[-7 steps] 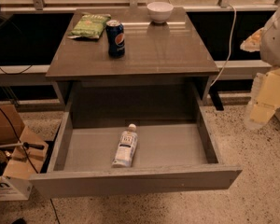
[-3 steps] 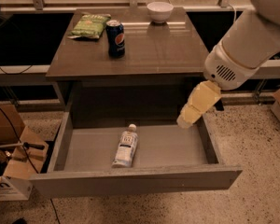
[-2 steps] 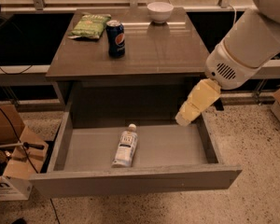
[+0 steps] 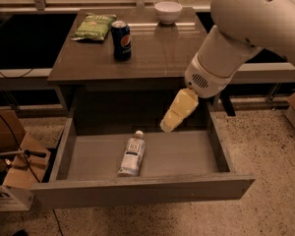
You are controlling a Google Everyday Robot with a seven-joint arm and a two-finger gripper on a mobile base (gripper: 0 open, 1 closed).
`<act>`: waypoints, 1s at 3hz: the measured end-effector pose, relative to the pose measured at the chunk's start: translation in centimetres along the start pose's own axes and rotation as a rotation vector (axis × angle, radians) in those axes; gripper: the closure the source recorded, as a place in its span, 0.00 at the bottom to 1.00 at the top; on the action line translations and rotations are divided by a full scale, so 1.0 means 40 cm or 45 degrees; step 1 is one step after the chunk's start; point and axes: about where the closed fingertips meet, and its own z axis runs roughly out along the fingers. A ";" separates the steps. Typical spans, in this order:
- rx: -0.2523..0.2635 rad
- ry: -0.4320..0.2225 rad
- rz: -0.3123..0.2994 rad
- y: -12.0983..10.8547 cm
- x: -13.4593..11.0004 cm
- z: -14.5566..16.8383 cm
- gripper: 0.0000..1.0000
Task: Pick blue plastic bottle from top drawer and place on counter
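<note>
The blue plastic bottle (image 4: 132,154) lies on its side on the grey bottom of the open top drawer (image 4: 187,156), cap pointing to the back, a little left of the middle. My gripper (image 4: 168,125) hangs from the big white arm over the back right part of the drawer, above and to the right of the bottle, apart from it. The counter (image 4: 157,48) is the glossy brown tabletop behind and above the drawer.
On the counter stand a dark blue Pepsi can (image 4: 121,40), a green chip bag (image 4: 94,26) at the back left and a white bowl (image 4: 168,11) at the back. Cardboard boxes (image 4: 12,166) sit on the floor to the left. Speckled floor lies to the right.
The arm has swung in from the right edge and moved left and down over the drawer, bringing the gripper closer to the bottle. The bottle has not moved.
</note>
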 end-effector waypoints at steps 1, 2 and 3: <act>-0.055 0.015 0.063 -0.012 -0.049 0.114 0.00; -0.085 0.061 0.146 -0.022 -0.080 0.238 0.00; -0.102 0.153 0.256 -0.015 -0.090 0.355 0.00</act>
